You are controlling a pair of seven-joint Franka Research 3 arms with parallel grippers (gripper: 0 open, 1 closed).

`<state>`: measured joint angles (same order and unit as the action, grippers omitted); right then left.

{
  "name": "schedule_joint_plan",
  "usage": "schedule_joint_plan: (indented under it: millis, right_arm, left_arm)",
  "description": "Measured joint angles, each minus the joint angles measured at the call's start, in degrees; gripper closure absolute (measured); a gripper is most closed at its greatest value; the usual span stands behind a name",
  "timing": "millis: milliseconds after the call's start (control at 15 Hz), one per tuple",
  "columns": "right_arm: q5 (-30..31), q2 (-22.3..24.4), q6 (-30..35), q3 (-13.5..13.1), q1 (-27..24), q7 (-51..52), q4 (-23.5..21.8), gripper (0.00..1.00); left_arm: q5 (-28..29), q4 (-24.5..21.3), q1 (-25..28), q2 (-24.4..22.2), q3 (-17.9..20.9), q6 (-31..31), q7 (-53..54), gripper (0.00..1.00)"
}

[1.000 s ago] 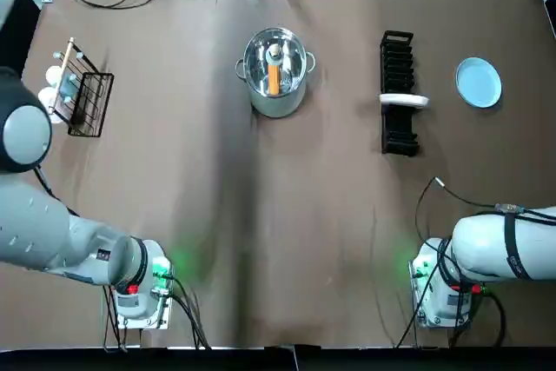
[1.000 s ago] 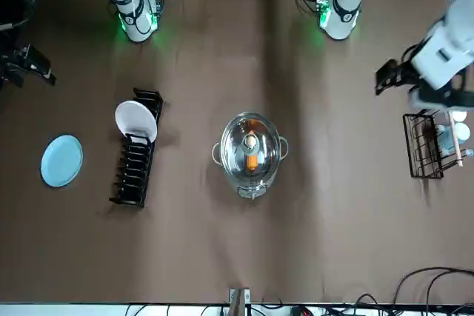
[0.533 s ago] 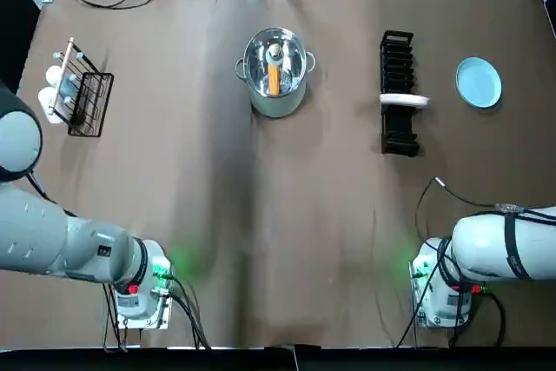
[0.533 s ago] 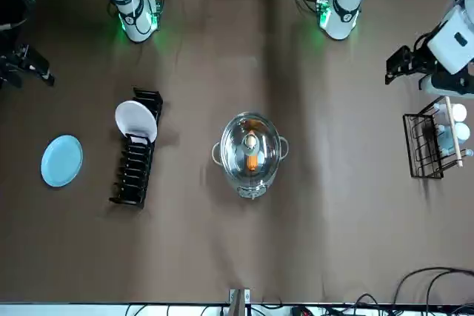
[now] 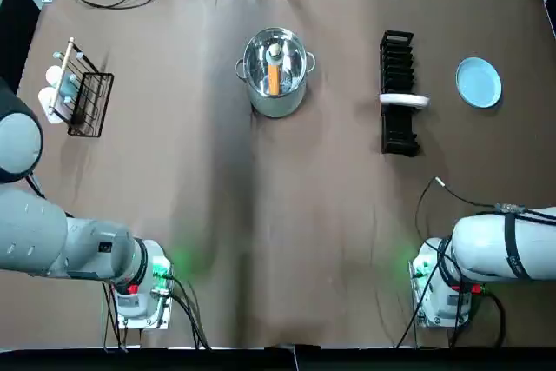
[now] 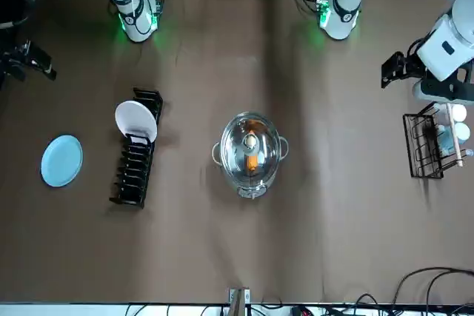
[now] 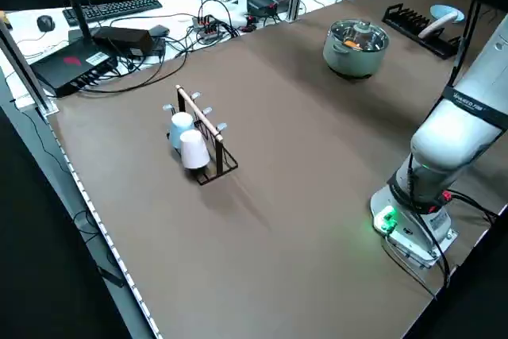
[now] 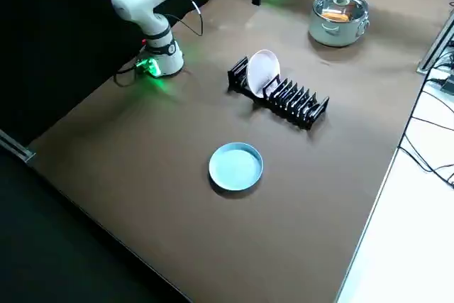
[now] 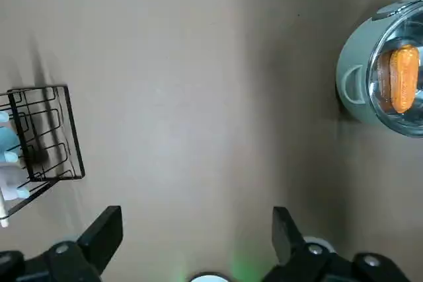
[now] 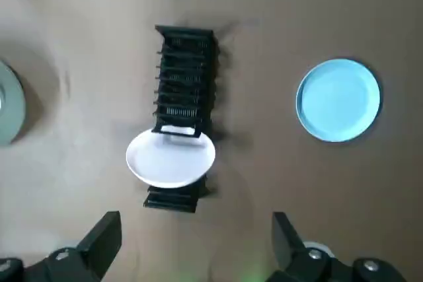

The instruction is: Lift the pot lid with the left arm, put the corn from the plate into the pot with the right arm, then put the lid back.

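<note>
Corn (image 5: pixel 274 79) in pot (image 5: pixel 275 108) under glass lid (image 5: pixel 274 49), far middle of desk (image 5: pixel 261 215), left claw (image 9: pixel 196 216) up high near cup rack (image 5: pixel 84 100), fingers (image 9: pixel 106 229) spread wide, right claw (image 10: pixel 196 219) by right edge, spread wide too.

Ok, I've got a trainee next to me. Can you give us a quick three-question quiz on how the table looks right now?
1. True or false: the corn lies inside the pot, under the glass lid.
2. Multiple choice: the white plate is A) flat on the table, B) standing in the dish rack, C) stacked on the blue plate.
3. Fill in: the left gripper, up near the wire rack, and the right gripper, out at the edge on the blue plate's side, are both ____ and hold nothing.

Key: 1 true; 2 B; 3 open.
</note>
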<state>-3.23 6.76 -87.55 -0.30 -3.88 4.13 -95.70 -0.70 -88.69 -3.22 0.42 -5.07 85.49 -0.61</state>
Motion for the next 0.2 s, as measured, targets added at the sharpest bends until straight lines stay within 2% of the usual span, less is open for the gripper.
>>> schedule_joint_plan:
  millis: [200]
  right_arm:
    - [0.1,0.5,1.7,-0.1,-0.1,0.0,0.0,0.00]
  left_arm:
    - [0.1,0.0,0.0,0.0,0.0,0.0,-0.7,0.00]
